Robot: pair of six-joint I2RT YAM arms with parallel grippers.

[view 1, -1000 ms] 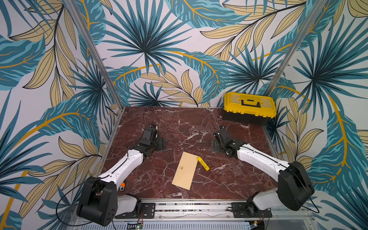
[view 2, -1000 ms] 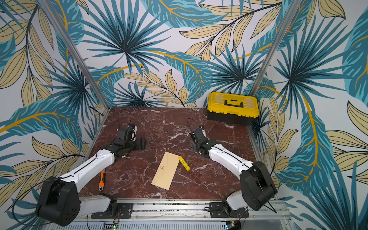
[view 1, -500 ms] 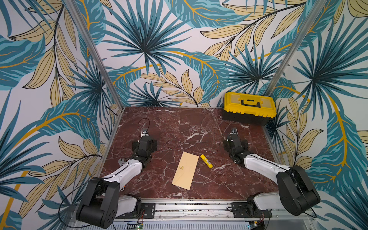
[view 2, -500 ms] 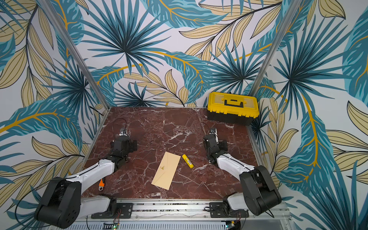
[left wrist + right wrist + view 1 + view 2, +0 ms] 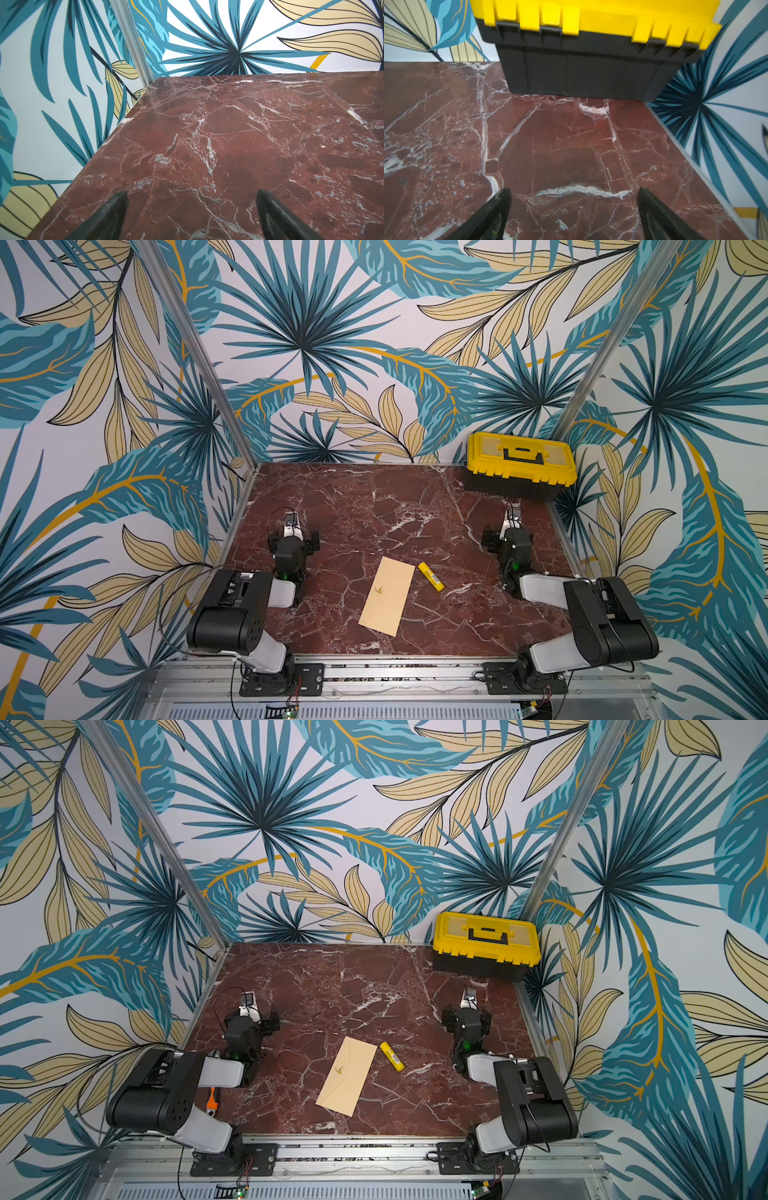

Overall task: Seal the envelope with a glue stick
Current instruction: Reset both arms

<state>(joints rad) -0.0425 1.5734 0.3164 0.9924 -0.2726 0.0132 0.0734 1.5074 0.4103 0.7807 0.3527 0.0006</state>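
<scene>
Arms sit at opposite sides of the desk (image 5: 374,506). The left end effector (image 5: 191,192) has its jaws spread wide with nothing between them, over bare marble near the left edge. The right end effector (image 5: 574,189) is likewise wide open and empty, facing the yellow-lidded black toolbox (image 5: 591,68) in the far right corner. In both top views the envelope (image 5: 387,595) lies flat mid-desk toward the front, marked face up. The glue stick (image 5: 431,576) lies on its side just beside the envelope's far right corner. Both are well apart from the arms.

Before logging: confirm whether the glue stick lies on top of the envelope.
No, the glue stick lies on the marble tabletop beside the envelope.
</scene>
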